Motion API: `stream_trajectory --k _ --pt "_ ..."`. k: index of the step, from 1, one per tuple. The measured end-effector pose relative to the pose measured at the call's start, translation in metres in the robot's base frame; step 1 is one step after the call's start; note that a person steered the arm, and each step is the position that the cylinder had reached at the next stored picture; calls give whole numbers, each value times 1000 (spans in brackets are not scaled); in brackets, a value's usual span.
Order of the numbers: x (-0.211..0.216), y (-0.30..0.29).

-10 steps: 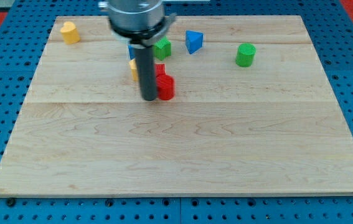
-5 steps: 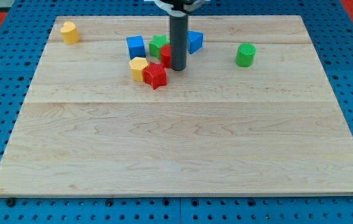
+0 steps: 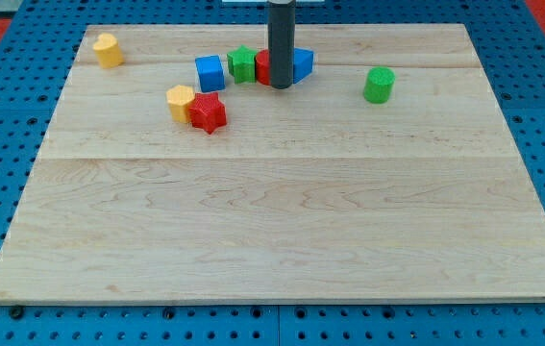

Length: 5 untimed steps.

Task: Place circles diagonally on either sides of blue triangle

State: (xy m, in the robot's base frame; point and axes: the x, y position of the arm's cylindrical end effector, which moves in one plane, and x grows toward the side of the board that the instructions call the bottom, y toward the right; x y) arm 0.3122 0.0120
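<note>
The blue triangle (image 3: 303, 63) lies near the view's top, partly hidden by my rod. My tip (image 3: 281, 86) rests just below and between it and a red circle (image 3: 262, 67), which sits against the triangle's left side, half hidden by the rod. A green circle (image 3: 379, 85) stands apart to the triangle's lower right. A green star (image 3: 242, 63) touches the red circle's left side.
A blue cube (image 3: 210, 73) lies left of the green star. A yellow hexagon (image 3: 181, 100) and a red star (image 3: 208, 111) touch each other below the cube. Another yellow block (image 3: 108, 49) sits at the board's top left corner.
My tip moved toward the view's top and right, and the red circle went with it up against the blue triangle. The yellow hexagon and red star shifted left.
</note>
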Motion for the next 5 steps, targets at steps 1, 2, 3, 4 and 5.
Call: stream_trajectory --k 1,2,3,4,5 --pt "-36 -17" --pt "-52 -25" --pt "-54 -20" --pt "-59 -24" --pt "-39 -23"
